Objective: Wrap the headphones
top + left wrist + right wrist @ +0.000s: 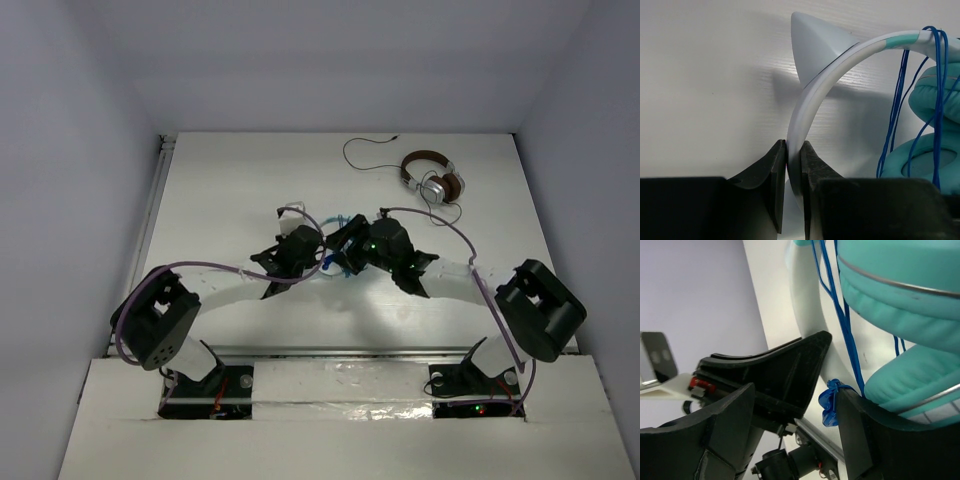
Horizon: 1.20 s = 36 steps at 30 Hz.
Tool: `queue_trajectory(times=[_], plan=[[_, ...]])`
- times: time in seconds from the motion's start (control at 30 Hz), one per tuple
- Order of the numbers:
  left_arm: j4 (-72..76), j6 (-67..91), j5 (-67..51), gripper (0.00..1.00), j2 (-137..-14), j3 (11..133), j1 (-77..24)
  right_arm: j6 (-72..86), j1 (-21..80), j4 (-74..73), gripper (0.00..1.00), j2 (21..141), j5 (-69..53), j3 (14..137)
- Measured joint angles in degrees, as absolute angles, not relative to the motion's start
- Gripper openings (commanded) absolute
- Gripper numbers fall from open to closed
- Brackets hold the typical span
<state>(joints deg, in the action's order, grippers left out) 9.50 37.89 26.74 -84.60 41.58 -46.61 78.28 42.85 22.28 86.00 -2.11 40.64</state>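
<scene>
The headphones are held between my two grippers at the table's middle, mostly hidden in the top view, where only the blue cable (334, 263) and part of the headband show. In the left wrist view my left gripper (793, 150) is shut on the pale headband (812, 97), which carries a pointed cat ear (812, 47). The teal ear cups (935, 100) sit to the right with the blue cable (940, 75) looped over the band. My right gripper (794, 390) is open beside the ear cups (900, 305). A knotted bit of cable (829, 402) lies against its right finger (860, 440).
The brown-and-silver headphones (432, 180) with a black cable (365, 160) lie at the back right of the white table (220, 200). Grey walls close in the table on three sides. The left gripper's finger (790, 370) sits between my right gripper's fingers.
</scene>
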Motion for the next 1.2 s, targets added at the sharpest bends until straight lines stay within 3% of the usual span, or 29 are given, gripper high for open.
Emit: queue_trajectory(times=[0.37, 0.4, 0.43, 0.6, 1.2], plan=[[7.22, 34.41, 18.81, 0.00, -86.61, 44.99, -43.33, 76.27, 44.53, 17.67, 0.73, 84.14, 0.19, 41.65], [7.22, 34.26, 17.67, 0.00, -86.91, 45.56, -43.03, 76.23, 44.86, 17.23, 0.83, 83.94, 0.60, 41.76], [7.11, 33.95, 16.53, 0.00, -87.26, 46.19, -42.70, 76.09, 45.01, 16.71, 0.87, 83.92, 1.15, 42.02], [6.04, 32.91, 13.50, 0.00, -88.25, 47.72, -41.23, 74.91, 45.71, 13.50, 0.99, 83.57, 3.81, 43.97], [4.01, 32.82, 13.91, 0.00, -87.88, 49.65, -39.24, 70.19, 52.99, -1.48, 0.95, 80.79, 13.34, 49.19]])
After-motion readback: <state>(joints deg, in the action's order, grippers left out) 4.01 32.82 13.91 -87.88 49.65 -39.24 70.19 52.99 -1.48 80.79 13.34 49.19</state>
